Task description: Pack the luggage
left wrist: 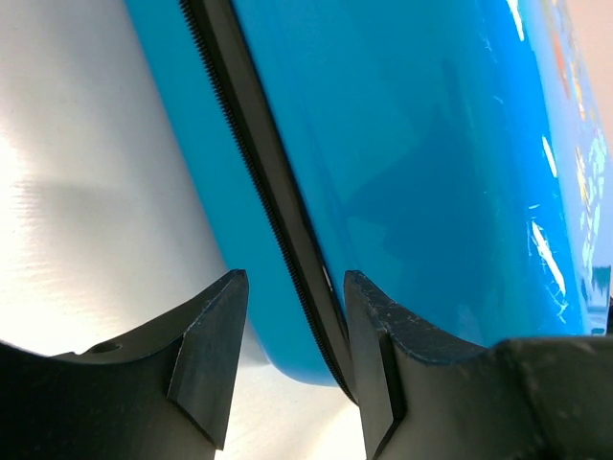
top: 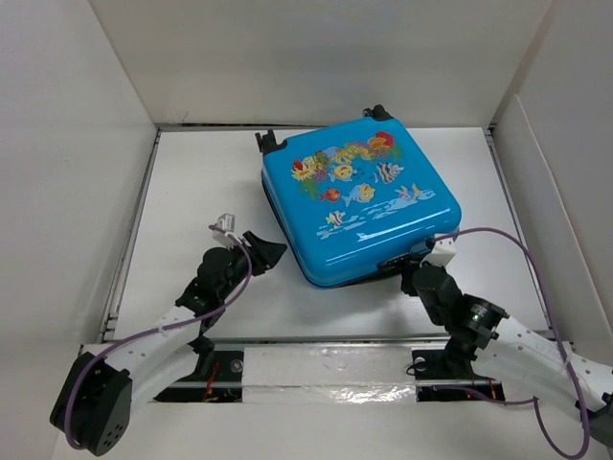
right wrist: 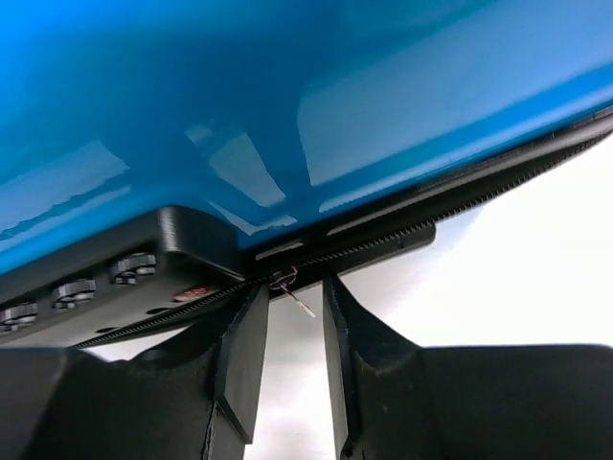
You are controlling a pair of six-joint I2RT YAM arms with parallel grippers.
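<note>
Both shells of the small bright-blue hard-shell fish-print suitcase (top: 359, 201) are seen shut, laid flat mid-way on the white table (top: 192, 192), left gripper (left wrist: 292, 287) spread by the black zip seam (left wrist: 259, 182), right gripper (right wrist: 295, 297) narrowly parted at it, so only zipping is judged left.

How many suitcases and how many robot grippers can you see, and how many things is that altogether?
Suitcases: 1, the blue luggage
Grippers: 2, the left gripper and the right gripper
Total: 3
</note>
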